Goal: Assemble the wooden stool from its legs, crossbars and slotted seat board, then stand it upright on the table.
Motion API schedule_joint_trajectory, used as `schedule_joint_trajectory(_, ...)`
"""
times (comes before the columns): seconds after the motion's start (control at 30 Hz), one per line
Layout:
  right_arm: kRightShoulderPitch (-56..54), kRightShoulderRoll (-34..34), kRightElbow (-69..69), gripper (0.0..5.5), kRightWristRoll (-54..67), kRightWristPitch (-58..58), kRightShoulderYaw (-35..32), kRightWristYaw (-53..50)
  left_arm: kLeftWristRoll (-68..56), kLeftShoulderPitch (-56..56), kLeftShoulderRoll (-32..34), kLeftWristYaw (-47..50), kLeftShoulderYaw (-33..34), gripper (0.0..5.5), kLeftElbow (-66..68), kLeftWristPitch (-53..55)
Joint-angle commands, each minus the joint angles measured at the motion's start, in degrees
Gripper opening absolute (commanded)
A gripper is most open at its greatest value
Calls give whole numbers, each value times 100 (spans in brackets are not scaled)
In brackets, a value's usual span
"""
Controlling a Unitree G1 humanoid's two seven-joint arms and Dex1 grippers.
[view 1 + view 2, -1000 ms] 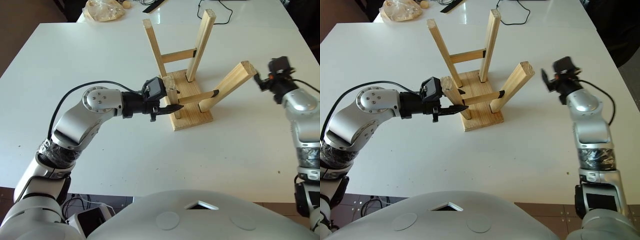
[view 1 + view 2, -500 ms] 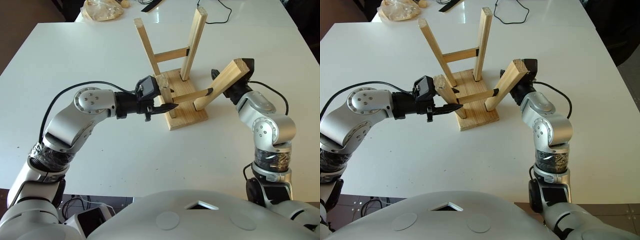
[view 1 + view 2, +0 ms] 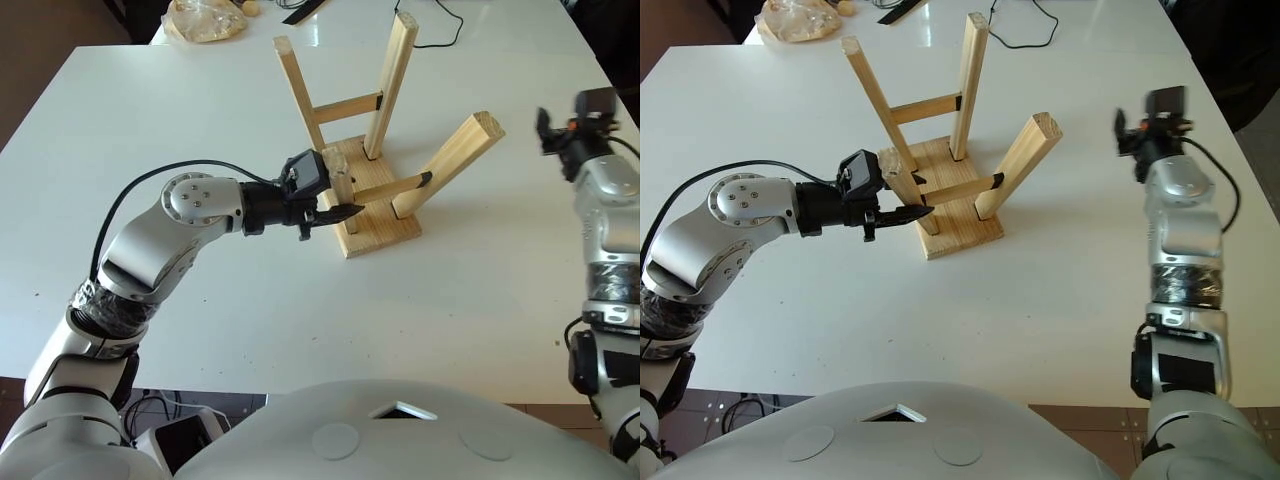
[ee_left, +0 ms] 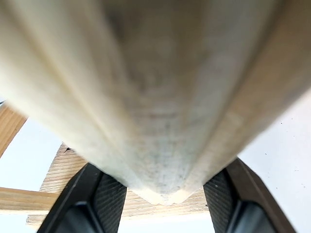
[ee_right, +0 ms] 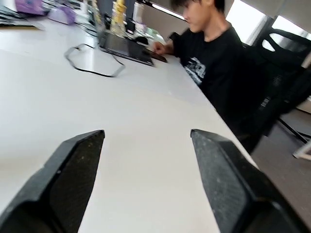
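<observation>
stool (image 3: 383, 226) sits seat-down, left hand (image 3: 345, 213) clamped on near leg (image 4: 160, 97).

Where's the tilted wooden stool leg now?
In the head views, the tilted leg stands on the right side of the wooden seat board, leaning toward the open right gripper, clear of it.

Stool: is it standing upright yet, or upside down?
Upside down. The seat board lies flat on the table, legs pointing up; the rightmost leg leans outward, and the left pincer grips the near leg.
</observation>
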Motion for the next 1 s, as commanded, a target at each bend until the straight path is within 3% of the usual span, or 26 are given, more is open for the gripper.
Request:
schedule_joint_trajectory(0.03, 320, 1394, -3677, 330, 2708, 2622, 1447, 39, 378, 674, 220, 30, -767, 205, 412, 1207)
schedule_joint_trajectory(0.1, -23, 1811, -4185, 330, 3589, 3207, 1456, -266, 378, 664, 166, 42, -874, 205, 330, 1236)
schedule_joint_trajectory(0.17, -257, 1783, -4264, 330, 3713, 3534, 1260, -264, 351, 598, 123, 41, -899, 205, 284, 1283)
schedule_joint_trajectory(0.43, 202, 565, -3474, 330, 1799, 2962, 1287, 298, 186, 523, 55, 78, -519, 205, 271, 1165)
schedule_joint_trajectory(0.47, 280, 411, -3380, 330, 1578, 2763, 1363, 346, 192, 493, 73, 154, -466, 240, 303, 1267)
schedule_joint_trajectory(0.63, 691, -34, -2942, 330, 950, 1964, 1290, 714, 547, 438, 309, -6, -596, 309, 160, 1507)
schedule_joint_trajectory(0.83, 1141, -639, -2079, 330, 182, 966, 1183, 1218, 4, 934, 367, -406, 178, 415, -225, 1469)
schedule_joint_trajectory(1.0, 1756, -1902, -1794, 330, -429, 75, 1301, 2425, -49, 2318, 1571, -1479, 1034, 485, -482, 813)
